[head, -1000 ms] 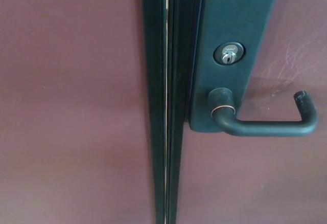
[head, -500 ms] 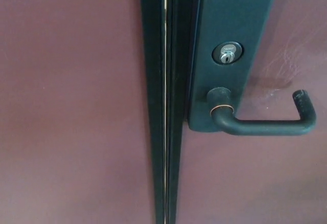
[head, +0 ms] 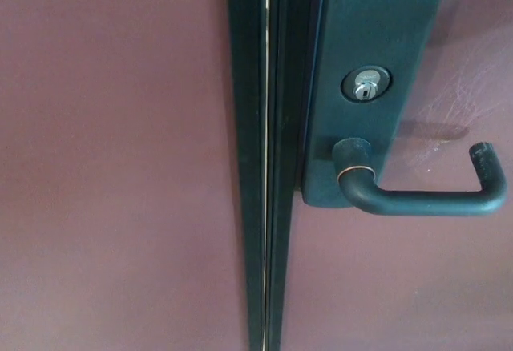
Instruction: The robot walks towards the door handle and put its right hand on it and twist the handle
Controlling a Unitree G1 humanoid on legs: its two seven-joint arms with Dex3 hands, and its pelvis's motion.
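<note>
step: reach | handle (head: pixel 425 199) sits right of centre, level, below the lock (head: pixel 365 85) | hands out of view, so fingers' state you cannot tell | bring your right hand over the bar's middle, probably from the right, then press down

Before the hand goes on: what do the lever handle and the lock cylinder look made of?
The dark L-shaped lever handle looks like matte-coated metal; a coppery ring where its neck bends suggests the coating has worn. The small round lock cylinder looks like bright polished metal, silvery and reflective. Neither hand shows.
</note>
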